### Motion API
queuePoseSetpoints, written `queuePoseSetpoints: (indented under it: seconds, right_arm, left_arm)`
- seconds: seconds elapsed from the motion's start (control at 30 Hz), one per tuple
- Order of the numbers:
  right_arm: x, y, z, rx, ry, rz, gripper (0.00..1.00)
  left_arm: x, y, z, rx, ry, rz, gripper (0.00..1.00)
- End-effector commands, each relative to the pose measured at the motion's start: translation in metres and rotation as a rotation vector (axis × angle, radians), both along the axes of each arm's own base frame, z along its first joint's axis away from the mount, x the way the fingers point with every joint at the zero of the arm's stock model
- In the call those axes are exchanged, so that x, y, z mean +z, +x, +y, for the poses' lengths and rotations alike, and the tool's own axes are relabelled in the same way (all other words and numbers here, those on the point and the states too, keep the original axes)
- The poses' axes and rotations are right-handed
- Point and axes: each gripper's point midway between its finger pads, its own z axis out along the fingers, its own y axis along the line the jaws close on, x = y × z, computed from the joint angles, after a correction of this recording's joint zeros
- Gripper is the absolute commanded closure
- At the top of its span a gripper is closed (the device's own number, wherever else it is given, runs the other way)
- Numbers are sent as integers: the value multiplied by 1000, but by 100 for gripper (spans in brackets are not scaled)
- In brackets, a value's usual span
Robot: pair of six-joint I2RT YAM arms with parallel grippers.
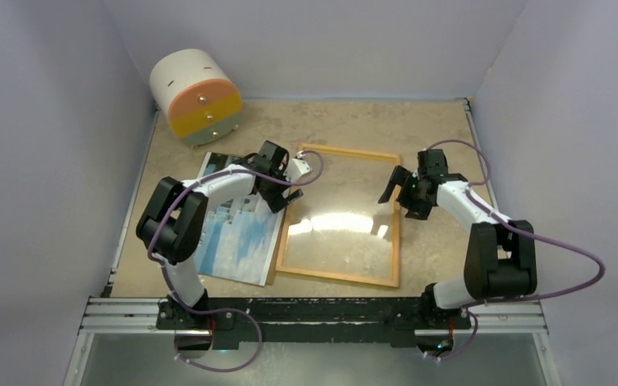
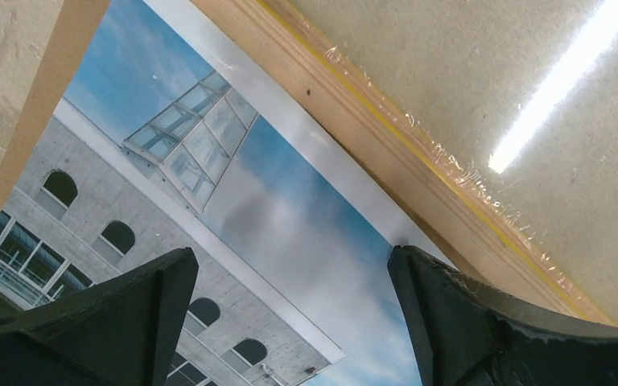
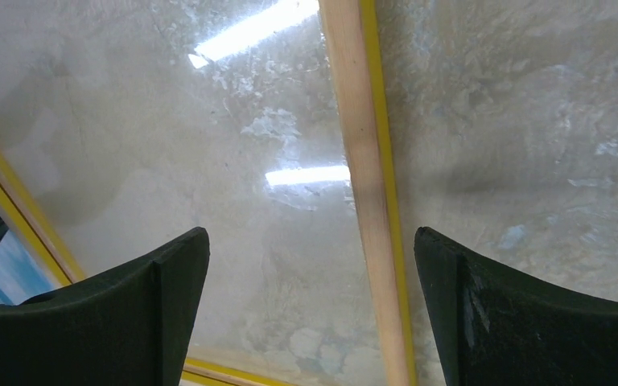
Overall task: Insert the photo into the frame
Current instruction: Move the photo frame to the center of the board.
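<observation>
The frame (image 1: 339, 276) lies flat mid-table, back up, with a wood-coloured rim, a yellow edge and a glass pane reflecting the lights. The photo (image 1: 237, 237) lies face up just left of it, showing a pale building and blue sky. My left gripper (image 1: 286, 191) hovers open over the photo (image 2: 273, 201) near its white border, beside the frame's left rail (image 2: 386, 137). My right gripper (image 1: 401, 198) is open above the frame's right rail (image 3: 368, 161), which runs between its fingers. Nothing is held in either gripper (image 2: 292, 253) (image 3: 312, 233).
A white cylinder with orange, yellow and pale drawer fronts (image 1: 195, 96) stands at the back left. A brown board strip (image 2: 40, 137) shows along the photo's far edge. Pale walls enclose the table on three sides.
</observation>
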Motion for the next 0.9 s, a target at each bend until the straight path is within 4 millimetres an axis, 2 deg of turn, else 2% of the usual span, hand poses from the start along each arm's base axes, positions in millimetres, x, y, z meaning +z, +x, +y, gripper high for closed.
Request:
queuePoseSetpoints:
  seconds: [0.0,0.23,0.33,0.63,0.7,0.77,0.8,0.87]
  right_arm:
    - [17,31,11,-13,71,-70,1]
    - [10,47,0,-59,105,-60,1]
    - [9,56,-16,-106,130,-59,1]
    - [13,79,-28,-147,151,-70,2]
    - [25,87,-41,-171,81,-93,2]
    - [47,97,-59,-210,-11,-162,3]
    - [61,101,-60,-216,-33,-203,4]
    - [86,106,-51,-200,-56,-266,4]
  left_arm:
    - [-7,6,-13,-1,-28,13,0]
    - [-9,18,-30,-9,-50,14,0]
    - [-9,21,-37,-20,-59,18,0]
    - [0,36,-48,-30,-82,-13,0]
    - [8,41,-46,-26,-73,-33,0]
    - [20,47,-39,-15,-66,-49,0]
    - [29,50,-33,-6,-75,-58,0]
    - [48,55,-19,16,-100,-59,0]
